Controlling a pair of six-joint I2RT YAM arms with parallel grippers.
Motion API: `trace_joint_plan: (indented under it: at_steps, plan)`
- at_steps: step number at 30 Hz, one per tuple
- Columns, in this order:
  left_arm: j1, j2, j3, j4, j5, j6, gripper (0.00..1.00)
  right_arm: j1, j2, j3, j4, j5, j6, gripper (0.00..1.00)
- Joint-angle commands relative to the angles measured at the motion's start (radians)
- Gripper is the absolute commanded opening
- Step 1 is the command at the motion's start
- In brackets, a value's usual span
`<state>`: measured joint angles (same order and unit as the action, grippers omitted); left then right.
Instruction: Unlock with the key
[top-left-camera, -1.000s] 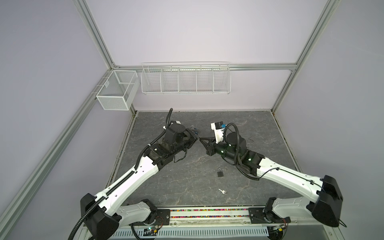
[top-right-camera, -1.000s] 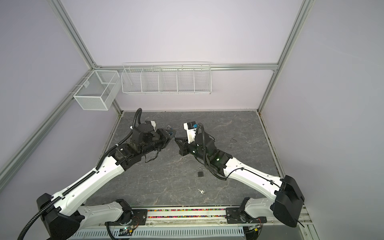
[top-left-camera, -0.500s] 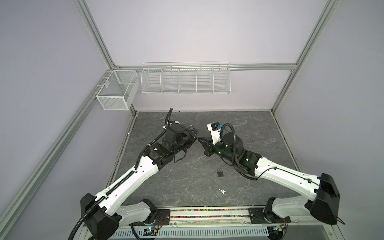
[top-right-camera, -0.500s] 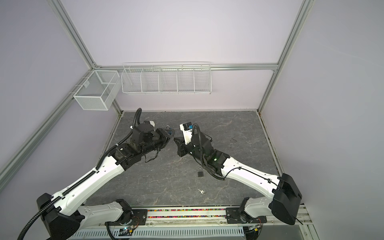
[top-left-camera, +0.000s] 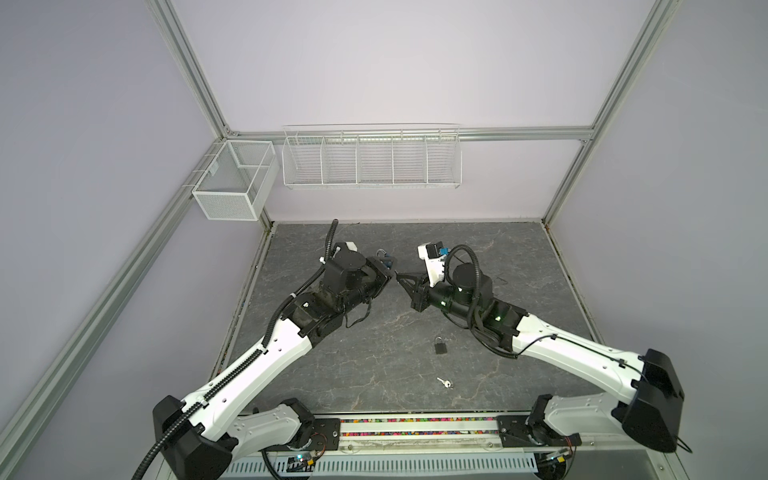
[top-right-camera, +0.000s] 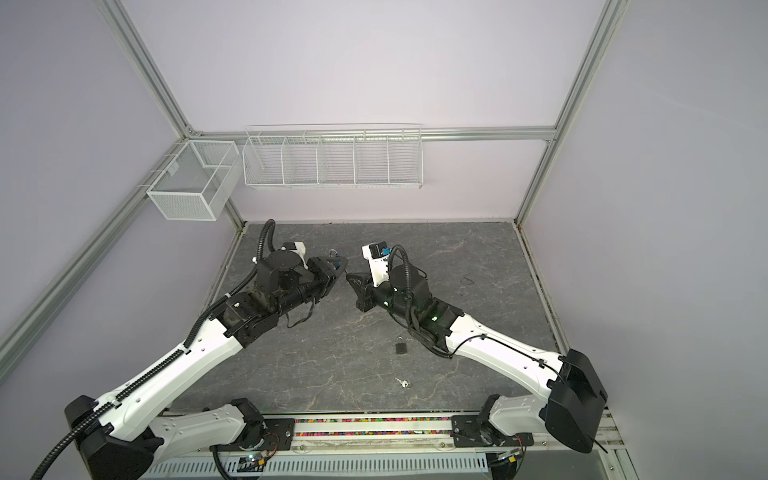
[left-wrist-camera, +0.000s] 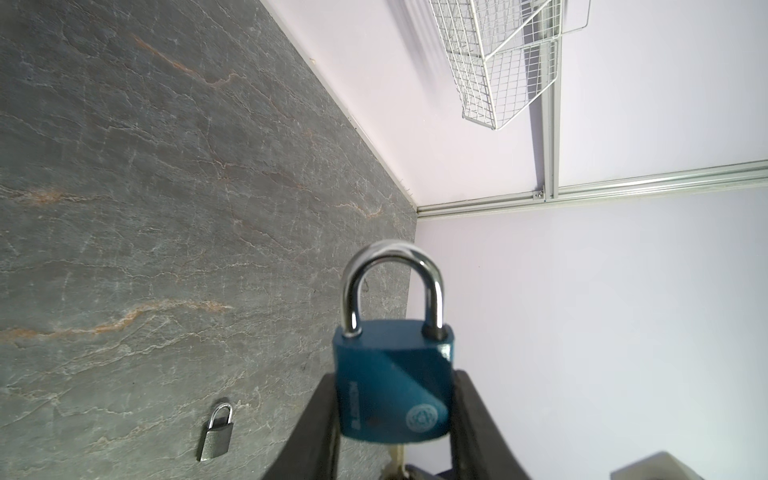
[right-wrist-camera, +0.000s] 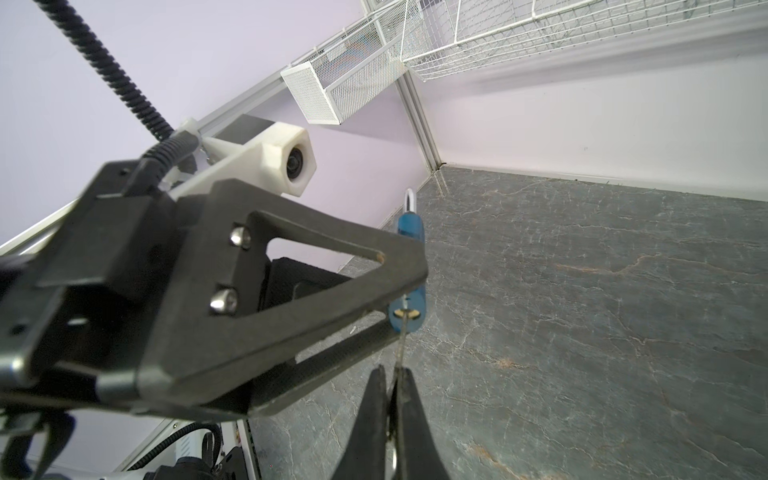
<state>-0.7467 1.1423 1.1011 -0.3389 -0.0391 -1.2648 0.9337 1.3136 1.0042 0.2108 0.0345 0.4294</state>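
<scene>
- The blue padlock is gripped by the left hand, mid-frame in both top views
- A key is pinched by the right hand at its keyhole

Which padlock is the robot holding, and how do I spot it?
Over the grey stone table, find the left gripper, raised near the middle. The padlock clamped in it is blue with a silver loop; the other padlock is grey and lies flat.
</scene>
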Motion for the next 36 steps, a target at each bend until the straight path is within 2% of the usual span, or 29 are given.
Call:
trace_joint_plan:
  at_steps: [1, 5, 9, 14, 19, 27, 36]
  plan:
    - [-0.037, -0.002, 0.004, -0.027, 0.115, -0.007, 0.03, 0.047, -0.008, 0.027, 0.046, 0.101, -0.117, 0.06]
    - [-0.036, -0.016, 0.034, -0.066, 0.117, 0.002, 0.03, 0.055, 0.006, 0.026, -0.009, 0.227, -0.236, 0.07]
    - [-0.037, -0.025, 0.038, -0.076, 0.113, 0.0, 0.03, 0.054, -0.006, 0.022, -0.003, 0.243, -0.255, 0.07]
    - [-0.015, -0.028, 0.057, -0.156, 0.023, 0.007, 0.03, 0.051, -0.039, 0.009, -0.018, 0.172, -0.128, 0.06]
    - [0.042, 0.031, 0.142, -0.3, 0.083, 0.036, 0.03, 0.055, -0.04, -0.041, 0.035, 0.109, 0.051, 0.07]
    - [0.092, 0.086, 0.189, -0.424, 0.12, 0.026, 0.03, 0.066, -0.037, -0.111, 0.1, 0.185, 0.108, 0.07]
    - [0.093, 0.198, 0.26, -0.51, 0.098, 0.044, 0.03, 0.066, 0.041, -0.119, 0.173, 0.13, 0.195, 0.06]
